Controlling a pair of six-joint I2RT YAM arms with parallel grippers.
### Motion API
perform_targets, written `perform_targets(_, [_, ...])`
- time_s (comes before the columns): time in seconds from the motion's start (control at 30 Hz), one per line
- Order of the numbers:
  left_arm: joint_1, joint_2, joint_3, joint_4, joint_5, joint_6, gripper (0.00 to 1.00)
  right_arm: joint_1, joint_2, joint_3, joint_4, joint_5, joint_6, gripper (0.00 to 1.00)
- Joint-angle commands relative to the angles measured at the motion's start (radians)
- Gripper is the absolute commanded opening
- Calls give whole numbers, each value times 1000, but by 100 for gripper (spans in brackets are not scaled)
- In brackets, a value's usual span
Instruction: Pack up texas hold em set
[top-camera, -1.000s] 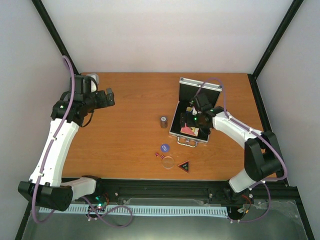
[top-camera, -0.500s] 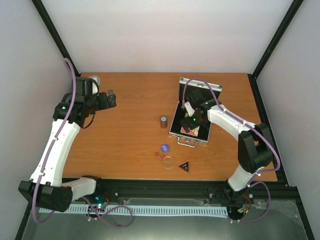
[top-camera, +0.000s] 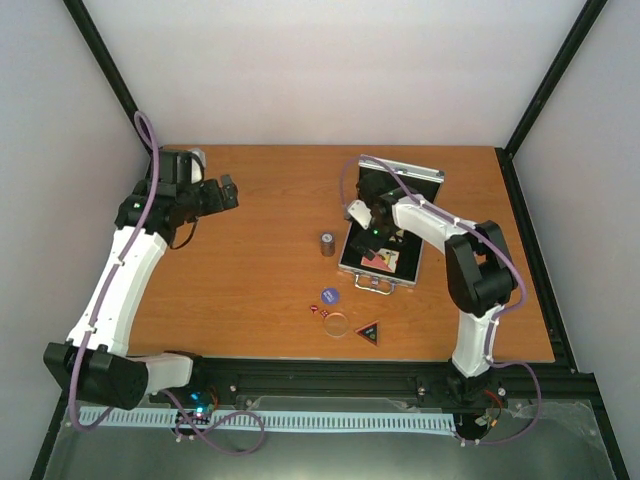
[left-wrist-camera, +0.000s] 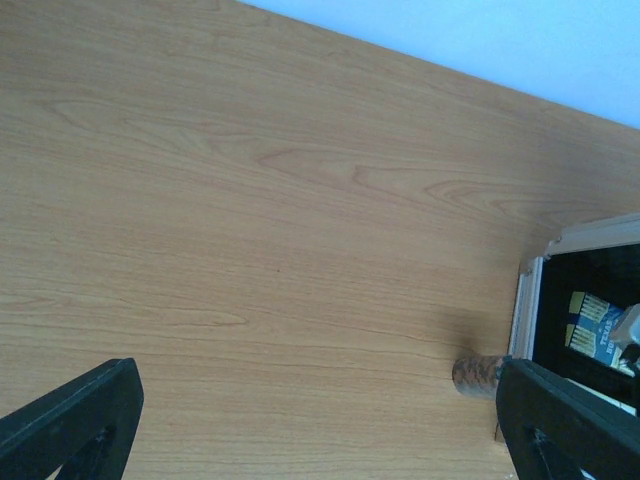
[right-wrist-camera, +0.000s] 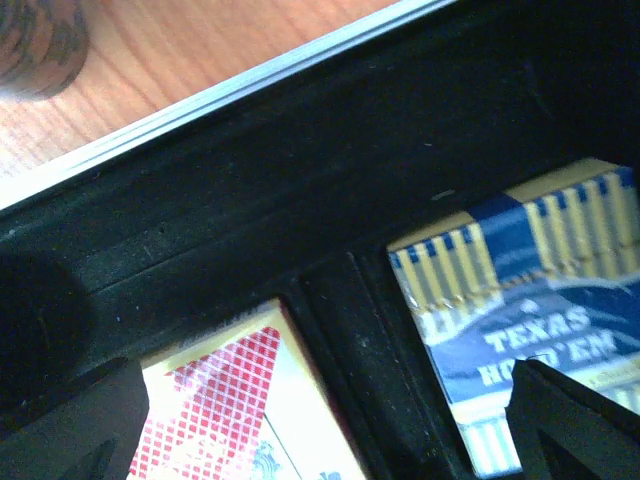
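Note:
The silver case (top-camera: 361, 270) lies open at the table's right centre, lid (top-camera: 403, 180) up. In the right wrist view the red deck (right-wrist-camera: 225, 420) and the blue-gold deck (right-wrist-camera: 530, 310) sit in its black lining (right-wrist-camera: 300, 200). My right gripper (top-camera: 368, 224) hovers low over the case's left side, open and empty (right-wrist-camera: 320, 445). The dark cylinder (top-camera: 327, 244) stands just left of the case and also shows in the left wrist view (left-wrist-camera: 474, 373). The blue chip (top-camera: 330, 295), red dice (top-camera: 320, 311), clear disc (top-camera: 338, 324) and black triangle (top-camera: 370, 333) lie nearer the front. My left gripper (top-camera: 226, 190) is open and empty at the far left.
The case's silver rim (right-wrist-camera: 250, 85) runs between the cylinder (right-wrist-camera: 40, 40) and the lining. A handle (top-camera: 372, 284) sticks out of the case's near side. Black frame posts and white walls bound the table at back and sides.
My right gripper has turned but barely shifted, staying over the case's left side. My left gripper has drifted slightly right and back.

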Motion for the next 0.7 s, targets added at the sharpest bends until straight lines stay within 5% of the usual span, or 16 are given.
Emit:
perform_targets(0.0, [-4,28,42,22,11,-33,100,-4,27,29,32,-40,-115,100])
perform_targets(0.67, [-4,105,59,17,-136,-31,100,-199,164,207,-20,-181,-202,97])
